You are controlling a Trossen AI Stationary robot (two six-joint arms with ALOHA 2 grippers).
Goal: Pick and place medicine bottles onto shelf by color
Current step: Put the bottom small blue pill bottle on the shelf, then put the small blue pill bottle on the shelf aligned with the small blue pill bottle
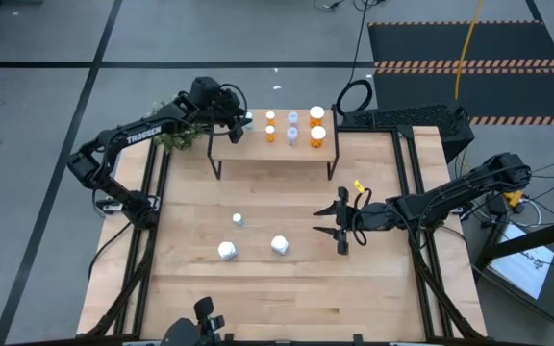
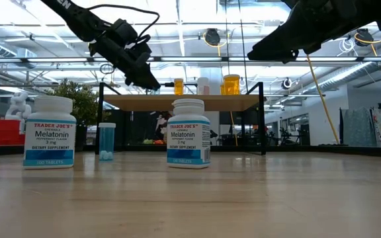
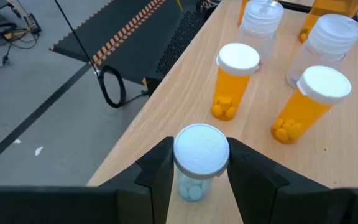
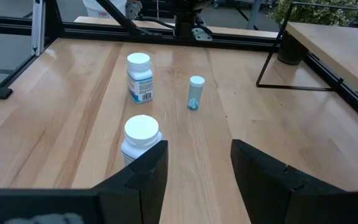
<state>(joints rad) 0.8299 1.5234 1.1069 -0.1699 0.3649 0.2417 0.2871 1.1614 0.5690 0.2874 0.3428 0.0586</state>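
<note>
melatonin bottles (image 2: 49, 132) on pale wood table (image 2: 256, 198); left gripper (image 3: 197, 177) pinching blue bottle (image 3: 197, 158), right gripper (image 4: 197, 165) spread

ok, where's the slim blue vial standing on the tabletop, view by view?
High: slim blue vial, left of centre.
Low, between the two Melatonin bottles.
Left wrist: not in it.
Right wrist, beyond the open right pincer.
Shared landmark: the Melatonin bottles beside it.

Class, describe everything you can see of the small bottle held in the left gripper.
The small bottle is a clear pale-blue plastic cylinder with a white ribbed cap and a few pale tablets at its bottom. It stands upright between the left gripper fingers, which clasp its sides, over the light-wood shelf near its end, beside orange bottles.
</note>
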